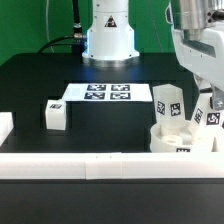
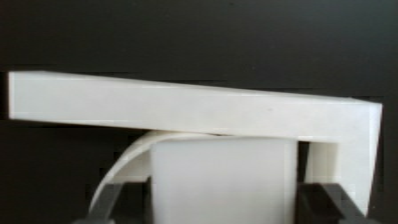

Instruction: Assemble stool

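1. The black table (image 1: 30,80) fills the exterior view, and the marker board (image 1: 108,93) lies flat near its middle.
2. The arm's white base (image 1: 108,35) stands just behind the marker board. Its upper part (image 1: 197,40) reaches down well to the exterior view's right of the board.
3. A long white rail (image 1: 70,163) runs along the table's edge in front of the marker board. In the wrist view it shows as an L-shaped corner (image 2: 178,100).
4. The seat (image 1: 180,140), a round shallow ring, rests on the table in front of the marker board and to the exterior view's right of it, close to the rail. A curve of its rim (image 2: 128,165) shows in the wrist view.
5. One leg (image 1: 167,103) stands upright on the seat, on the side nearer the marker board.
6. A second leg (image 2: 214,180) stands over the seat's far side from the board, between the gripper's dark fingers (image 2: 116,205).
7. A third leg (image 1: 55,115) lies loose on the table, in front of the marker board's corner on the exterior view's left, well apart from the seat.
8. The gripper (image 2: 217,203) has its jaws closed narrowly against both sides of the second leg, holding it.
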You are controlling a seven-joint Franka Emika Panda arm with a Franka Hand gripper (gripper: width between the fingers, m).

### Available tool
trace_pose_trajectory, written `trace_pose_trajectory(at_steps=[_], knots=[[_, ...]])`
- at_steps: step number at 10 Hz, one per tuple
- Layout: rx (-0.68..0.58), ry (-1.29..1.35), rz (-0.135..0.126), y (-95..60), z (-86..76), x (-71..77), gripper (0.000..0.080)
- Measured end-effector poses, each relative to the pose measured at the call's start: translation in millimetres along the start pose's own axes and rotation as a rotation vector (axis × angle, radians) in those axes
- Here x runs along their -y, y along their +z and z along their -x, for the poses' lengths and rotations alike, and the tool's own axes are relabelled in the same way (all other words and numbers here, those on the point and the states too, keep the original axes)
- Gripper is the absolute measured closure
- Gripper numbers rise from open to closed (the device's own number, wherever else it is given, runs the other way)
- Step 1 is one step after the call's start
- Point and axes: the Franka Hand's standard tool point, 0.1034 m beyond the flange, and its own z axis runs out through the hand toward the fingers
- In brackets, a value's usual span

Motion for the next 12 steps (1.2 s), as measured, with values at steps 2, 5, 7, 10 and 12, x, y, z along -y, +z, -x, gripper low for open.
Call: trace_pose_trajectory(at_steps=[2, 5, 7, 10, 12], knots=[[0.025, 0.26, -0.048, -0.6, -2.4, 1.9, 0.0463], [0.082, 0.571, -0.136, -1.0, -5.1, 2.3, 0.0463], [0.103, 0.704, -0.154, -0.6, -4.4, 2.1, 0.0463], [0.099, 0.634, -0.165, -6.5, -6.1, 4.0, 0.0226], [0.099, 0.559, -0.188, -26.1, -18.4, 1.8, 0.0163]])
